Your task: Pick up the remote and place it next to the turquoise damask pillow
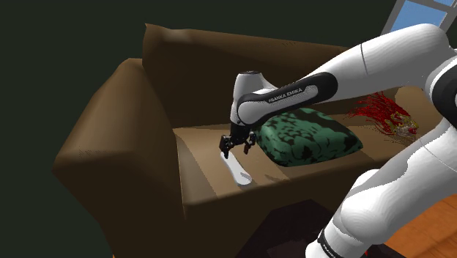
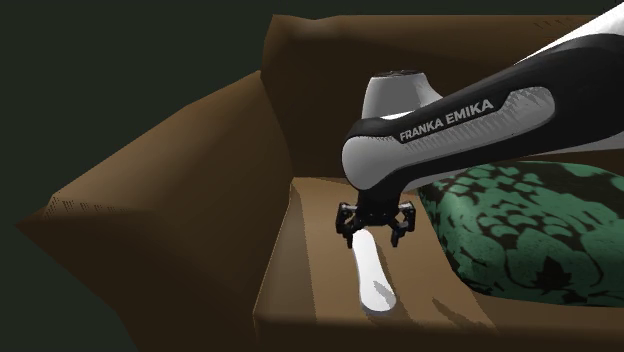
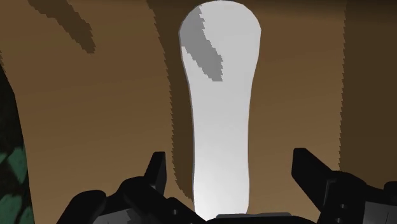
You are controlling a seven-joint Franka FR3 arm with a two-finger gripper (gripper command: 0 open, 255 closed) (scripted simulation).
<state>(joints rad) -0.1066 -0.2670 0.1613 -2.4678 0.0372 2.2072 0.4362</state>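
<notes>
Hand (image 3: 232, 170) is hovering low w/ fingers spread, gripping nothing. It's straddling one end of the white remote (image 3: 219, 95), prob. lining up a grab across the narrow width. Remote is lying flat on the brown sofa (image 1: 198, 157) seat, just beside the green patterned pillow (image 1: 307, 135).

The pictures are dim; the area behind the brown sofa (image 1: 139, 95) is nearly black. Light reaches the sofa from above, so its top surfaces are lighter than its sides. The white remote (image 3: 219, 127) on the seat (image 1: 199, 157) is brightest, with a small grey shadow on it. Shadows on the seat have jagged, stepped edges.
</notes>
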